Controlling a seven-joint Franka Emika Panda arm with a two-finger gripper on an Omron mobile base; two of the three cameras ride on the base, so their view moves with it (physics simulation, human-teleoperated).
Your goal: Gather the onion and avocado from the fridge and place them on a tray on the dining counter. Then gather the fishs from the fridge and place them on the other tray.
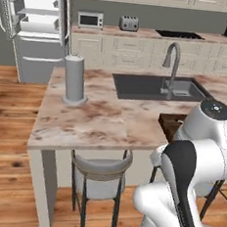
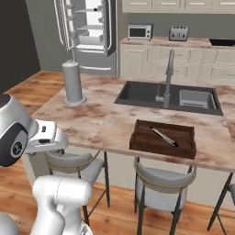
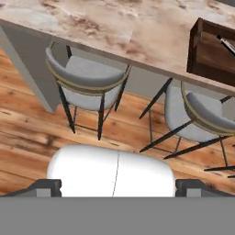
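Right base view: grey canister (image 2: 73, 82) stands left of sink (image 2: 168, 97).

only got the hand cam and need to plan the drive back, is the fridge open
observer: yes, the fridge stands with its upper doors swung open, beyond the far end of the counter.
operator: anything on the tray yet
observer: the tray holds just one slim silver utensil, no produce.
operator: anything standing on the counter i could hit
observer: a tall grey cylinder stands upright on the counter's end nearest the fridge, well apart from the tray.
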